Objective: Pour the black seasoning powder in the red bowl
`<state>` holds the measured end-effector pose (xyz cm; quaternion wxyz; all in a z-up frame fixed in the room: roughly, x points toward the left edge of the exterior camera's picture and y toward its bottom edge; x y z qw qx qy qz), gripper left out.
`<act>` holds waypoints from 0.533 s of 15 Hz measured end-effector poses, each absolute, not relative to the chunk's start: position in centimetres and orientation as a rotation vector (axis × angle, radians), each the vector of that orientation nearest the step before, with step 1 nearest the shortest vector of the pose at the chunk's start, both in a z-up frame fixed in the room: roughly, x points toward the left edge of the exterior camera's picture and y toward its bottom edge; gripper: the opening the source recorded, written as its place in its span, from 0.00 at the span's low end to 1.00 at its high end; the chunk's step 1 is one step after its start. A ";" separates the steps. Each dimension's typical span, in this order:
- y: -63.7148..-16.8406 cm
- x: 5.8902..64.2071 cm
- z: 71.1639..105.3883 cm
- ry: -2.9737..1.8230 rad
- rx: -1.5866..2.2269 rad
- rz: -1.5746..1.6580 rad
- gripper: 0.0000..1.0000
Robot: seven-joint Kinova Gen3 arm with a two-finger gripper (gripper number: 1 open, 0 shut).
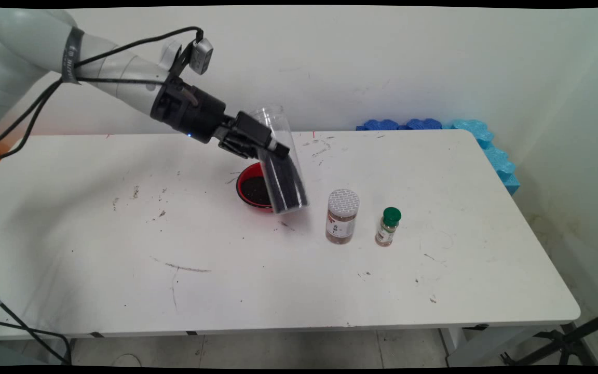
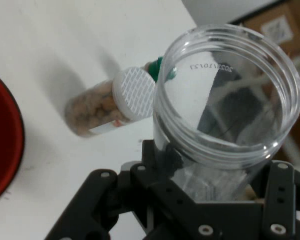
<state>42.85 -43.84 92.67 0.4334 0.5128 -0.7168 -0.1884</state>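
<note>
Main view: the end effector (image 1: 270,148) is clamped on a clear jar (image 1: 282,161), tilted, open mouth up, dark grains filling its lower half, above the surface (image 1: 226,259) beside a red bowl (image 1: 252,191) of dark grains. A white-capped jar (image 1: 341,216) and a green-capped bottle (image 1: 388,226) stand right of it.

Hand view: the end effector (image 2: 209,200) and the clear jar's (image 2: 229,100) open mouth show, grains hidden; the white-capped jar (image 2: 115,105) appears beyond, the bowl's (image 2: 5,145) rim at left.

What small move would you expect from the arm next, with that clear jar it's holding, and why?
Probably a small lowering to stand it on the table. The gripper holds the clear jar slightly tilted, mouth up, beside the red bowl, which already holds dark grains.
</note>
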 end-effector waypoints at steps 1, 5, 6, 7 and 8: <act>-43.7 42.9 92.7 -1.817 1.244 -0.448 0.00; -43.2 43.1 93.0 -1.992 1.049 -0.317 0.00; -43.1 43.2 93.0 -2.040 0.992 -0.275 0.00; -43.0 43.3 93.1 -2.070 0.951 -0.244 0.00; -42.8 43.3 93.1 -2.098 0.908 -0.211 0.00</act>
